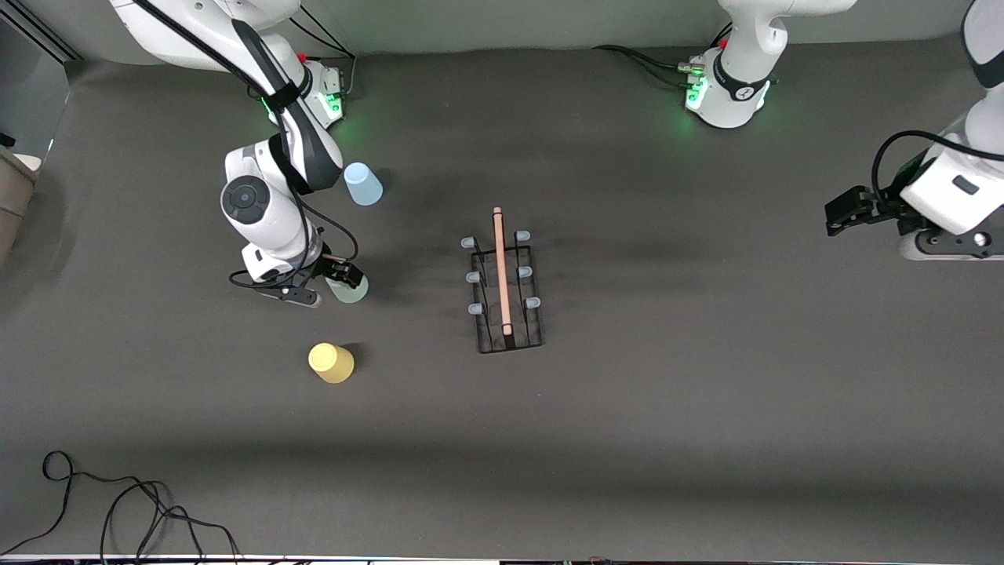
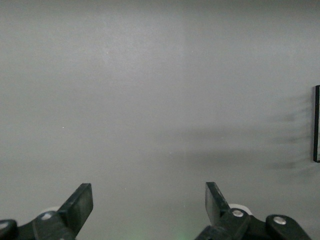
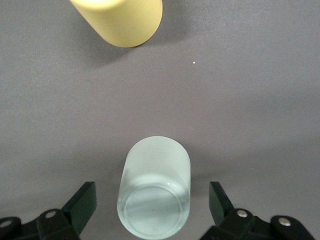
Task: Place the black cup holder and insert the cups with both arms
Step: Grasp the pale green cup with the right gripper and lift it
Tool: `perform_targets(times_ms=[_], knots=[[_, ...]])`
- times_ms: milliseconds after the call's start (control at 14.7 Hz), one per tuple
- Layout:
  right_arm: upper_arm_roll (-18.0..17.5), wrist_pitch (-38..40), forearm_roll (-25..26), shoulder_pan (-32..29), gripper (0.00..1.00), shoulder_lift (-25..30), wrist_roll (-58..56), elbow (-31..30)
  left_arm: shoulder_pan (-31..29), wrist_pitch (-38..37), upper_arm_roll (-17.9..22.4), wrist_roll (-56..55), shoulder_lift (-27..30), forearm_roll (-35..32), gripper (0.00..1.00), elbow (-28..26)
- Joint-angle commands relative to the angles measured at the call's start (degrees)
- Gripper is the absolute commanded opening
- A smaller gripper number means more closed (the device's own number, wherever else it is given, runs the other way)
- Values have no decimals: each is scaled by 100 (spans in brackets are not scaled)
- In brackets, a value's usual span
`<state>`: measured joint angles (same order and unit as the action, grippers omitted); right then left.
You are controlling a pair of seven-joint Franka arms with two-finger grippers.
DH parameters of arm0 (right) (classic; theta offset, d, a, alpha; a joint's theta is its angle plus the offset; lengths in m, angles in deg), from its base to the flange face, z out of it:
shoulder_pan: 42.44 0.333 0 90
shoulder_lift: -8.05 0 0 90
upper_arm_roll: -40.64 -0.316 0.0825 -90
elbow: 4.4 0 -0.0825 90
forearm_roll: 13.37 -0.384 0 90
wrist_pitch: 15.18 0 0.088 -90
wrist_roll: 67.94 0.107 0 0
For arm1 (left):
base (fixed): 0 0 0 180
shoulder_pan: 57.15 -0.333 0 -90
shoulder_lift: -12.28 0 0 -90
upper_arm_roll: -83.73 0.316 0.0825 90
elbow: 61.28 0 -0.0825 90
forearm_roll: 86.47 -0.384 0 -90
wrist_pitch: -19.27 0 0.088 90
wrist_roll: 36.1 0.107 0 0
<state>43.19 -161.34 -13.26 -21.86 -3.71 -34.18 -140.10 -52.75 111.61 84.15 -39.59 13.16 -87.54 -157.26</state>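
Observation:
The black cup holder point(image 1: 502, 290) stands mid-table, its wooden rod point(image 1: 500, 267) on top and pale-blue-tipped pegs along both sides. Toward the right arm's end stand three cups: light blue point(image 1: 363, 184), pale green point(image 1: 349, 290) and yellow point(image 1: 331, 362). My right gripper point(image 1: 333, 286) is down over the pale green cup point(image 3: 155, 192). It is open, one finger on each side, with a gap to the cup on both. The yellow cup point(image 3: 120, 20) shows at the edge of the right wrist view. My left gripper point(image 1: 835, 216) waits open over bare table at the left arm's end.
The grey table top point(image 1: 667, 392) carries the holder and the cups. Loose black cables point(image 1: 118, 510) lie at the table's edge nearest the front camera. The left wrist view shows bare table and a sliver of the holder's frame point(image 2: 317, 122).

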Motion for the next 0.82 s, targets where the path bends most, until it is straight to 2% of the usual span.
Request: perform_targets(times_ms=[0,272,476,680,749], knots=[[26,-114,7,86,100,-98,140,-18,-89,-531,-7,94,26,19,100,332],[26,-62,7,77,98,-212,104,-18,-176,-840,-24,94,9,178,100,544],[26,-18,7,77,67,-212,87,-18,-221,-858,-33,94,9,186,100,536],[26,87,7,69,13,-99,61,8,-186,-937,-51,112,9,169,100,545],[34,253,7,69,0,-11,60,43,-168,-946,-51,112,9,151,100,545]])
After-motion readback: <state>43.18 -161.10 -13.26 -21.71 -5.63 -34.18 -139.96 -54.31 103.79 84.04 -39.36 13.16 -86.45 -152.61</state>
